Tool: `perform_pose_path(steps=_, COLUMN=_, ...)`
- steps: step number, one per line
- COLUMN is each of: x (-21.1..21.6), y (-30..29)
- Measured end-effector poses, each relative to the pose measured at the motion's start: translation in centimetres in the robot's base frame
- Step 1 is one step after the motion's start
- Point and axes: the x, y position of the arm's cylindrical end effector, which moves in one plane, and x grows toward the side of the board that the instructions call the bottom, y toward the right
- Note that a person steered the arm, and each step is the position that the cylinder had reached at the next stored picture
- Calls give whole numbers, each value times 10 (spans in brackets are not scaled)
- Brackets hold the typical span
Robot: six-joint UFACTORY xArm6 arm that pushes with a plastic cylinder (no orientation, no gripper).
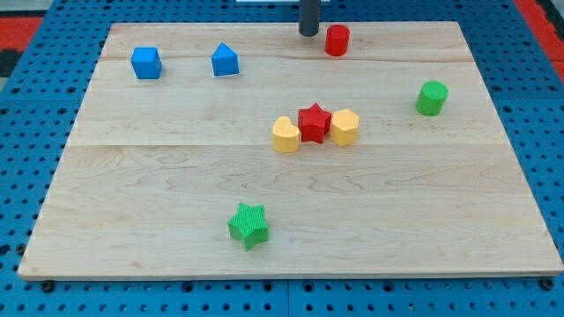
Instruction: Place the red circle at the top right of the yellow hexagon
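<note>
The red circle (337, 40) stands near the board's top edge, right of centre. The yellow hexagon (345, 127) sits near the board's middle, touching the right side of a red star (314, 122). A yellow heart-like block (285, 136) touches the star's left side. My tip (308, 33) is at the view's top, just left of the red circle with a small gap, and well above the yellow hexagon.
A blue cube (146, 62) and a blue triangular block (226, 61) sit at the top left. A green cylinder (432, 98) is at the right. A green star (248, 225) is near the bottom. The wooden board (132, 220) lies on a blue pegboard.
</note>
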Motion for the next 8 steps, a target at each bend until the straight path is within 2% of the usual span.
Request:
perform_pose_path(steps=3, x=-15, y=1)
perform_pose_path(steps=5, x=-16, y=40)
perform_pose_path(steps=6, x=-16, y=40)
perform_pose_path(steps=8, x=-1, y=37)
